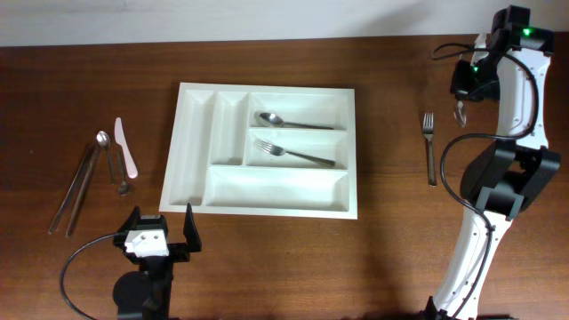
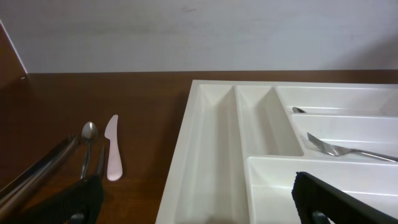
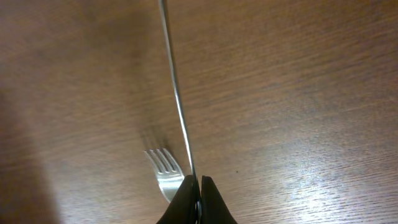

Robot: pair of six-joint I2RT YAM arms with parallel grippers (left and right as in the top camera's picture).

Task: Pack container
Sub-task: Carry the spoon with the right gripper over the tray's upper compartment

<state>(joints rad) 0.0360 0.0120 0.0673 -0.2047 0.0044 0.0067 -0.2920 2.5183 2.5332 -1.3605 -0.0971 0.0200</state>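
We look down on a dark brown wooden table (image 1: 391, 258) with a visible grain. A strip of pale wall (image 1: 267, 18) runs along its far edge. The container (image 1: 276, 190) lies flat near the middle of the table, with its two narrow compartments toward the left arm's side and the three long ones beside them. A packed spoon (image 1: 289, 121) lies in the farthest long compartment and a packed fork (image 1: 298, 155) in the middle one.

On the left side, well apart from the container, metal tongs (image 1: 76, 187) lie at a slant. A small spoon (image 1: 104, 142) and a pink knife (image 1: 126, 147) lie just beside them, along with a thin dark utensil we cannot identify. On the right side a loose fork (image 1: 430, 147) lies on the wood, tines toward the wall. A black cable (image 1: 449, 160) from the right arm loops just beside it.

The left gripper (image 1: 163, 215) is raised by the container's near left corner, its fingers spread wide and holding nothing. The right gripper (image 1: 461, 112) holds a spoon beyond and to the right of the loose fork's head, its fingers pressed together with no gap. In the right wrist view the tips meet on the spoon's thin handle, above the fork. They pinch the handle and do not touch the fork.
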